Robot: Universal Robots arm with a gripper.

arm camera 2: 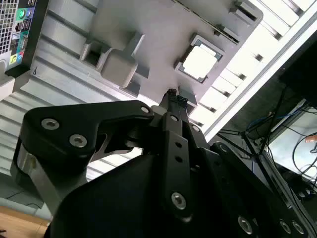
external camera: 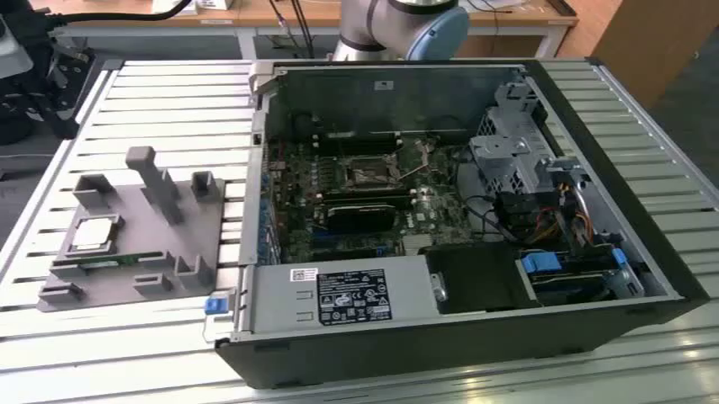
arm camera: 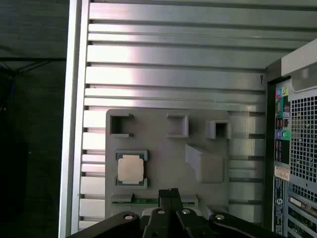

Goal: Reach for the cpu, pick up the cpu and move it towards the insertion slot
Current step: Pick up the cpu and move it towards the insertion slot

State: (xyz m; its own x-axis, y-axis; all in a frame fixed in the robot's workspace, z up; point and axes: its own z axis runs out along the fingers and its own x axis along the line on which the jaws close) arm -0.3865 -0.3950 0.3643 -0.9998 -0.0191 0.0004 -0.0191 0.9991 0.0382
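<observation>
tool (arm camera: 169, 191) (seemingly closed) near cpu (arm camera: 131, 168), slot (external camera: 368, 175) apart

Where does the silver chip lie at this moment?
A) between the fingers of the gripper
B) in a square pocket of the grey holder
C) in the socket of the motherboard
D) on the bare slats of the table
B: the chip lies flat in a square pocket of the grey holder, apart from the gripper.

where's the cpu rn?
On the exterior view's left, the cpu sits in a square pocket of the grey fixture plate, outside the computer case, with the green memory stick right beside it.
</observation>
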